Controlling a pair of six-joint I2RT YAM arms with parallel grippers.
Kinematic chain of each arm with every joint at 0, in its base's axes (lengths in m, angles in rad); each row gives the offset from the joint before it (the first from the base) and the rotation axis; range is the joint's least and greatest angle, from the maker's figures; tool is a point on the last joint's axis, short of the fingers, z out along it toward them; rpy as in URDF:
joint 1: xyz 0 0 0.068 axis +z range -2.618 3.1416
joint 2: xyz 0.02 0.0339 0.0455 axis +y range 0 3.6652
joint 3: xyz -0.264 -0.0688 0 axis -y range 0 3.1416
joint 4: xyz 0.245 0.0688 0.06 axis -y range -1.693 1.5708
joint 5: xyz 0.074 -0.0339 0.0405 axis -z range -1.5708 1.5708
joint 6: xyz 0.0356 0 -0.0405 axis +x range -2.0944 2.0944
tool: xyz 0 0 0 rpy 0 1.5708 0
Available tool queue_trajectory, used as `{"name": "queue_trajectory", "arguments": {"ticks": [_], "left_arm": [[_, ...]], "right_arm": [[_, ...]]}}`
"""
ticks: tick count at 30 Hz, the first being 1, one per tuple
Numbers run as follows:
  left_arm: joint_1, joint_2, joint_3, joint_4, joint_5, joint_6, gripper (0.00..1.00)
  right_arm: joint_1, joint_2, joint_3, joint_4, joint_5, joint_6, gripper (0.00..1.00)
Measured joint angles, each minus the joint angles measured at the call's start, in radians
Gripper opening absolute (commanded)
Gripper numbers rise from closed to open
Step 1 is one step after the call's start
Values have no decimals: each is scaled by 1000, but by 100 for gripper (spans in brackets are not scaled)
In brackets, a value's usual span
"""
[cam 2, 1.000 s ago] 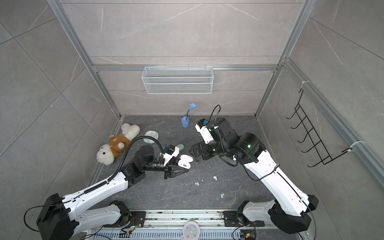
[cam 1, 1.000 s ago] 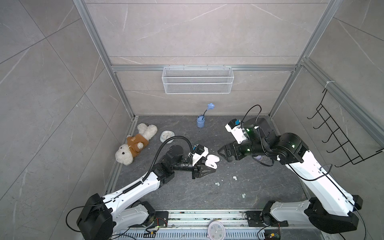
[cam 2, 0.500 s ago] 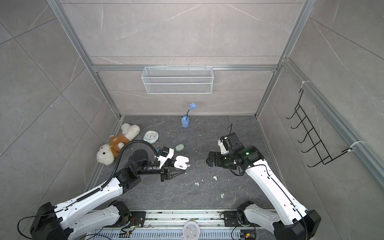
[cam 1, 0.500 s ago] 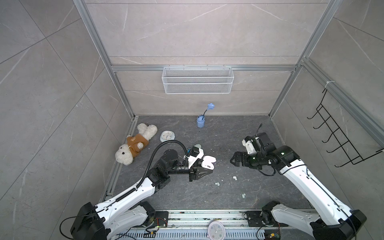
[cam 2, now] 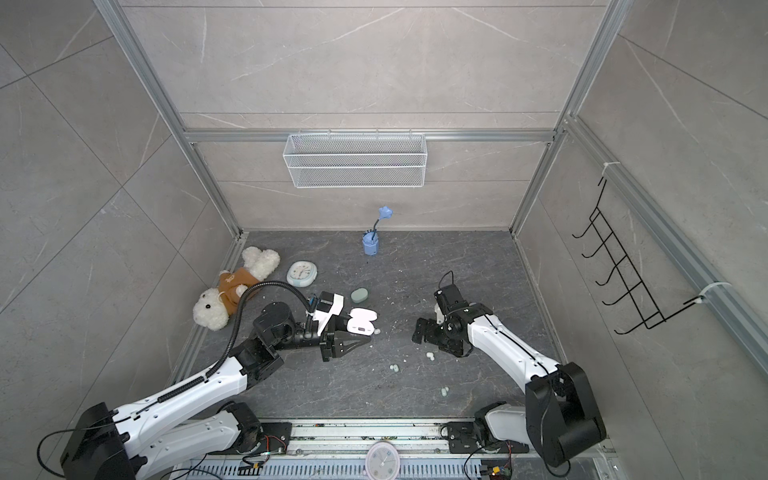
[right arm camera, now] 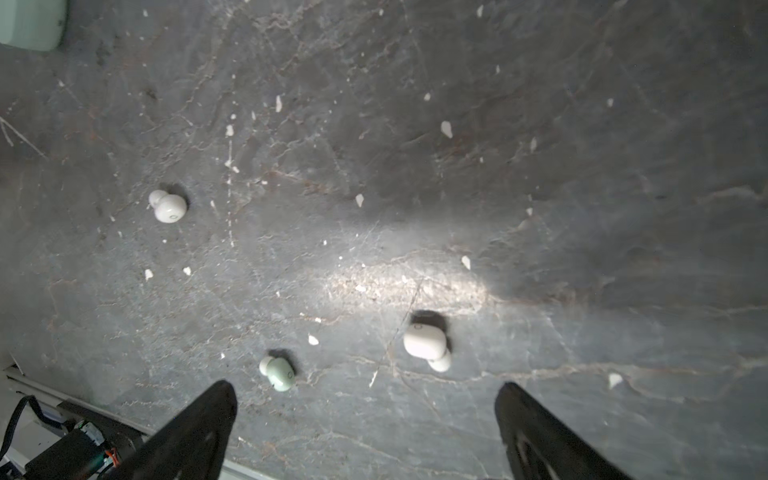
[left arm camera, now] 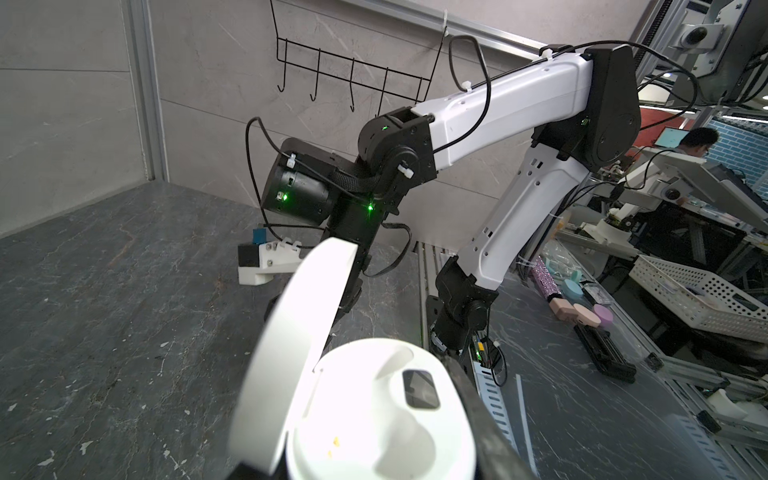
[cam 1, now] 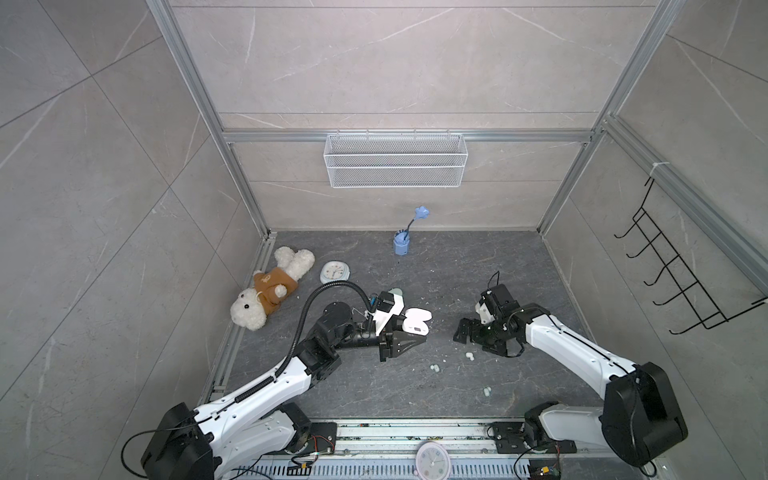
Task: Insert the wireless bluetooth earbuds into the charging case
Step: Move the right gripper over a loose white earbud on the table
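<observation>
Dark slate floor, crumb-flecked; grey tiled walls. White case clamped in left gripper. Right of case, white earbud, mint earbud on floor near right gripper, fingers wide apart. Maybe third earbud loose on floor.

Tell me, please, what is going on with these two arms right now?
The left gripper is shut on an open white charging case, whose wells look empty. The right gripper hangs open above the dark table, where a white earbud, a mint green earbud and a third pale earbud lie loose. No earbud is gripped yet.
</observation>
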Motion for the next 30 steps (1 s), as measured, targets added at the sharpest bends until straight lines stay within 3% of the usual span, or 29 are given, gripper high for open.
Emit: {"name": "queue_trajectory", "arguments": {"ticks": [13,30], "left_arm": [[0,56,2,100,23,-36,20],[0,72,2,113,26,-36,21]], "right_arm": [[-10,78,-88,175,-60,25,100],[-10,66,-105,195,-97,26,99]]}}
